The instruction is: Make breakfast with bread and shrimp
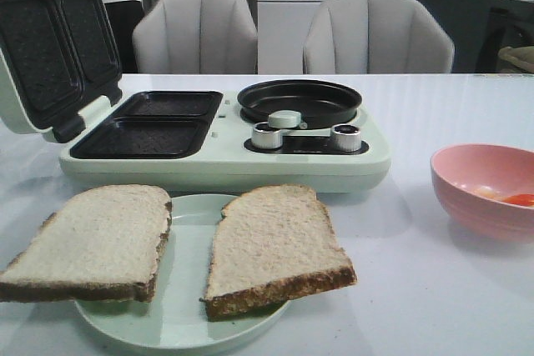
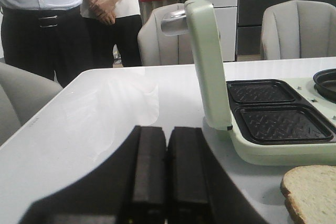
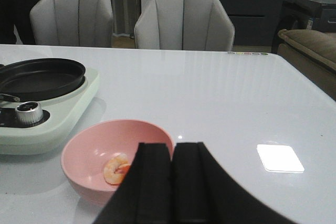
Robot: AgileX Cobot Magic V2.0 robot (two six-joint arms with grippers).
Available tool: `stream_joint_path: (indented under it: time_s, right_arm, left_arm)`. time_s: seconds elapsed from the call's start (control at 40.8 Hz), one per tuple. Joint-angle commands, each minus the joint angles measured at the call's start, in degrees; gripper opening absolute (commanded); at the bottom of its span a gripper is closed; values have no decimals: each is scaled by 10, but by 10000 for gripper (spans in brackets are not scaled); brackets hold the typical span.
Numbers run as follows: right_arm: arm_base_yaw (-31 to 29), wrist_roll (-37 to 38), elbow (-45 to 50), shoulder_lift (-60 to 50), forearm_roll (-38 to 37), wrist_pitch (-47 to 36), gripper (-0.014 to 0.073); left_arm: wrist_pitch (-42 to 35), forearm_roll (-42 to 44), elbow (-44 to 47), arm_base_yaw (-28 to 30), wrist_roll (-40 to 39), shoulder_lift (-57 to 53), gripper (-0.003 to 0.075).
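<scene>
Front view is showing two roughly square slices of pale beige wholemeal bread with dark brown crusts (image 1: 179,248) lying side by side on a pale green round plate (image 1: 183,323) at the near edge of the white table (image 1: 434,122), both overhanging its rim. Just beyond the plate, a pale green breakfast maker (image 1: 225,156) is sitting with its lid (image 1: 50,47) standing open at the left, baring two black ridged sandwich wells (image 1: 154,122), and a black round frying pan (image 1: 300,102) is resting on its right half behind two silver knobs (image 1: 307,136). To the right, a pink smooth bowl (image 1: 488,189) is holding a small orange-red and whitish curved shrimp (image 3: 116,169) near its bottom.

The left gripper (image 2: 167,171) is hovering above bare tabletop left of the appliance, its black fingers (image 2: 149,171) pressed together and gripping nothing. The right gripper (image 3: 172,182) is hanging just on the near side of the pink bowl, fingers likewise clenched and empty, with only a thin seam between them.
</scene>
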Motion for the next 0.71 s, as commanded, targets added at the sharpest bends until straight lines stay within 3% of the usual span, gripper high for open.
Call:
stream_joint_path:
  time_s: [0.0, 0.367, 0.539, 0.686]
  right_arm:
    - [-2, -2, -10, -12, 1, -54, 42]
    - [-2, -2, -23, -12, 11, -46, 42]
    - [-2, -2, -104, -11, 26, 5, 42]
    - [-2, -2, -206, 19, 4, 85, 42]
  left_arm:
    - [-52, -1, 18, -5, -6, -5, 101]
    - [-67, -26, 4, -5, -6, -5, 101]
    - [-40, -33, -93, -5, -6, 0, 101]
    - [57, -32, -213, -5, -6, 42, 101]
